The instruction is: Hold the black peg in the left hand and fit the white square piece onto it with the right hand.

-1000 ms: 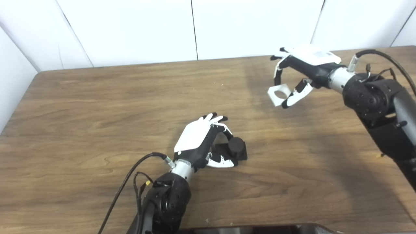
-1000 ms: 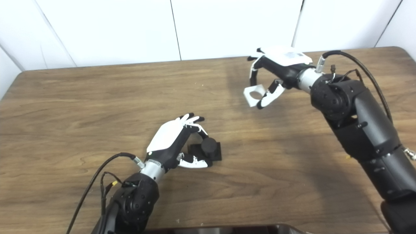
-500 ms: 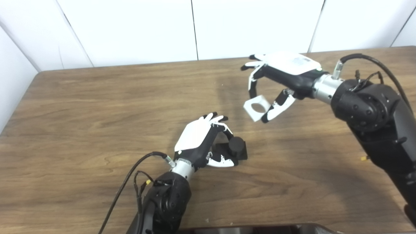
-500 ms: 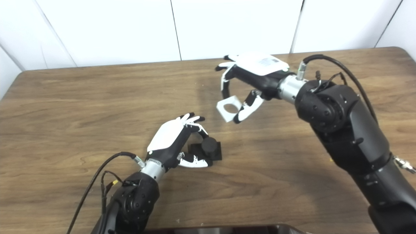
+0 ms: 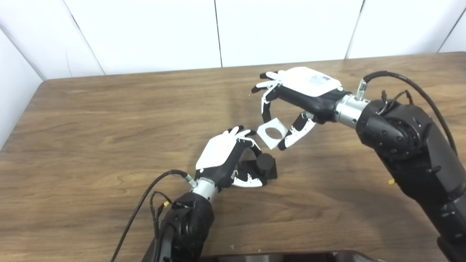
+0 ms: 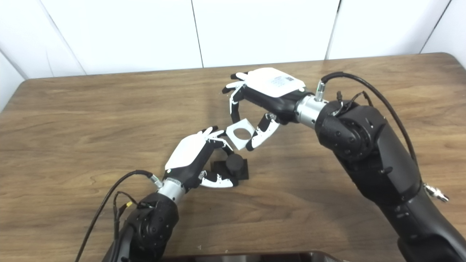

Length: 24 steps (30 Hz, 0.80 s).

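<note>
The black peg (image 5: 264,162), a short round post on a square black base, stands on the wooden table (image 5: 91,120) near the middle. My left hand (image 5: 222,156) is shut on the peg's base, fingers curled over the far side and thumb along the near side. Just above and behind the peg hangs the white square piece (image 5: 272,132), with a round hole in it, tilted and pinched between the fingers and thumb of my right hand (image 5: 296,96). The piece is apart from the peg's top, close to my left fingertips (image 6: 214,133).
A black cable (image 5: 142,203) loops from my left forearm over the table's near left. My right arm (image 6: 367,153) crosses the table's right side. A dark edge (image 5: 291,256) shows at the bottom of the picture. White wall panels stand behind the table.
My right hand has carried the white square piece leftward and nearer from the far right of the table to just above the peg. The left hand and peg have stayed still.
</note>
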Tool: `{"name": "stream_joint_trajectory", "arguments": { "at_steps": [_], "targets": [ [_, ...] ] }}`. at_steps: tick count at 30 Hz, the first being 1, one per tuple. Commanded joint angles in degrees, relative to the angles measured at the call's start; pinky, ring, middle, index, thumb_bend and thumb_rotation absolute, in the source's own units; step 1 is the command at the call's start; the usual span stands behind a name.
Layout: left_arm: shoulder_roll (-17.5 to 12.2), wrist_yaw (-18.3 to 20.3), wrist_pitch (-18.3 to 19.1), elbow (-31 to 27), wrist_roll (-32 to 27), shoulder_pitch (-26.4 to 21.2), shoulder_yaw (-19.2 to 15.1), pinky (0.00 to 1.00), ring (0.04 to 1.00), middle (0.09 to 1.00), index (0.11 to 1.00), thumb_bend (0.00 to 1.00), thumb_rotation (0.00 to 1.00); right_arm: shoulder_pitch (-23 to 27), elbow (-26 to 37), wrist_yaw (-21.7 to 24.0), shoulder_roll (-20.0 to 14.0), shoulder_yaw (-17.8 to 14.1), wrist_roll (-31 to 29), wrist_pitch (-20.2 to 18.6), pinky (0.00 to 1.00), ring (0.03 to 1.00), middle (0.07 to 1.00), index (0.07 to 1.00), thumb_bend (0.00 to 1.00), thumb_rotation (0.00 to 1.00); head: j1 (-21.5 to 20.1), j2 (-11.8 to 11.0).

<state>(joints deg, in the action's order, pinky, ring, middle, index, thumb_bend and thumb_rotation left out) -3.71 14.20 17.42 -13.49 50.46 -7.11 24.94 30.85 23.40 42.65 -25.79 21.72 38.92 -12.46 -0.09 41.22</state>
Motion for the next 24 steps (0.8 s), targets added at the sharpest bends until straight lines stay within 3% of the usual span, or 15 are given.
{"name": "stream_joint_trajectory", "arguments": {
  "at_steps": [1, 24],
  "targets": [
    [-0.29, -0.81, -0.29, 0.19, 0.99, -1.68, -0.29, 1.0, 0.988, 0.906, 0.489, 0.5, 0.09, 1.54, 1.56, -1.22, 0.59, -0.11, 0.54, 1.55, 1.0, 0.997, 0.901, 0.489, 0.52, 0.15, -0.19, -0.05],
    [0.42, -1.39, -0.46, 0.43, 0.75, -1.73, -0.35, 1.0, 0.985, 0.899, 0.489, 0.5, 0.09, -1.6, 4.77, 0.75, 2.4, 1.66, 1.59, 1.37, 1.0, 1.0, 0.909, 0.49, 0.53, 0.15, 0.05, 0.56]
  ]
}}
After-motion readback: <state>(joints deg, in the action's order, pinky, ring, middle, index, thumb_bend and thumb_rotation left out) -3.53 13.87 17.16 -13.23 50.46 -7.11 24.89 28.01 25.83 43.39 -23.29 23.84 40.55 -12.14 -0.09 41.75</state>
